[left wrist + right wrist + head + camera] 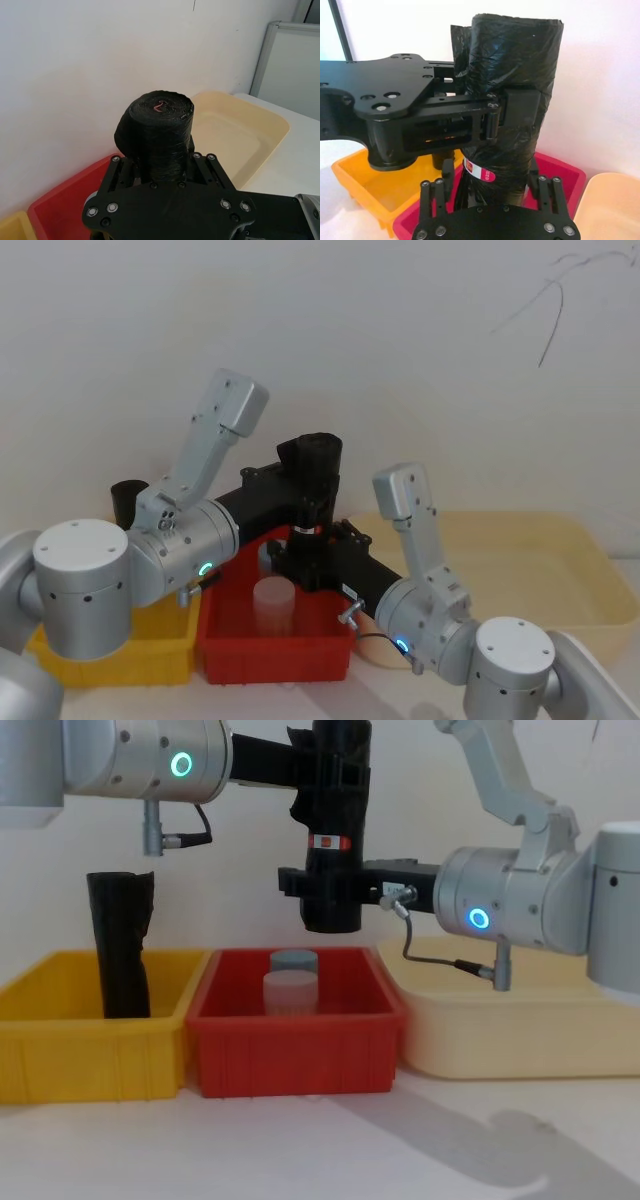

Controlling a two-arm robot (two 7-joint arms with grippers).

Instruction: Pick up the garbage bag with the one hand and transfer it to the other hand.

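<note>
The garbage bag (pixel 313 455) (pixel 335 815), a black roll with a red-and-white label band (pixel 482 172), hangs upright above the red bin (pixel 300 1040). My left gripper (pixel 338 765) (pixel 517 107), on the arm with the green-cyan ring, is shut on the roll's upper half. Its own wrist view looks down on the roll's top end (pixel 160 107). My right gripper (pixel 330 895) (pixel 308 562) (pixel 495 202), on the blue-ringed arm, sits around the roll's lower part, below the label. Both arms reach in sideways and meet at the roll.
A second black roll (pixel 120 945) with a ragged top stands in the yellow bin (pixel 90 1050) at left. Two pale cylinders (pixel 290 985) stand in the red bin beneath the held roll. A cream tray (pixel 520 1040) lies at right, and a white wall stands close behind.
</note>
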